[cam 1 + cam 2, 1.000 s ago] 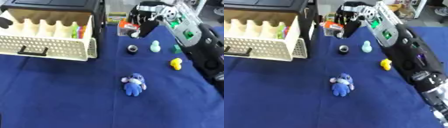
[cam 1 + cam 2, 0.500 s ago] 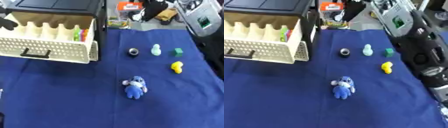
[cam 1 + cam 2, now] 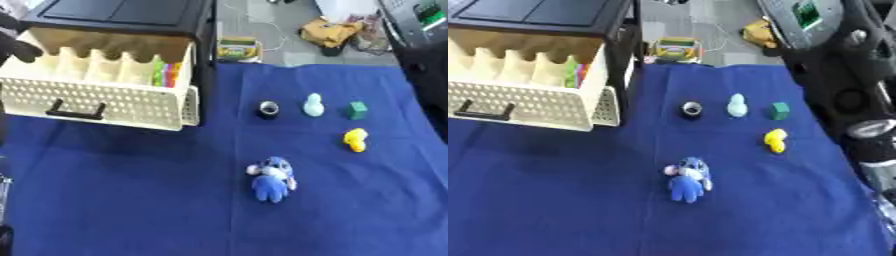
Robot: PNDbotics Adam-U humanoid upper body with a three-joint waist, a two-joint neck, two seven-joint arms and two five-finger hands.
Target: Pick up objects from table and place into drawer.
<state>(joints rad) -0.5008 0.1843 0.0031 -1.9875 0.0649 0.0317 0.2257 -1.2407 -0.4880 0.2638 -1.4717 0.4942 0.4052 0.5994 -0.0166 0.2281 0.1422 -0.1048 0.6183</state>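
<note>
On the blue cloth lie five small things, none of them in a hand. A blue plush toy lies nearest the camera, roughly mid-table. Beyond it stand a row of three: a small black ring-shaped piece, a pale mint figure just to its right, and a green cube further right. A yellow toy sits below the cube, apart from the plush.

To the left, the cream drawer is pulled out of a black cabinet; its perforated front carries a black handle, and several bright, upright coloured items stand in its rightmost compartment.

The left hand shows as a dark shape at the drawer's far left edge; whether its fingers are spread or curled cannot be told. The right arm fills the right side of the right eye view, its hand out of sight.
</note>
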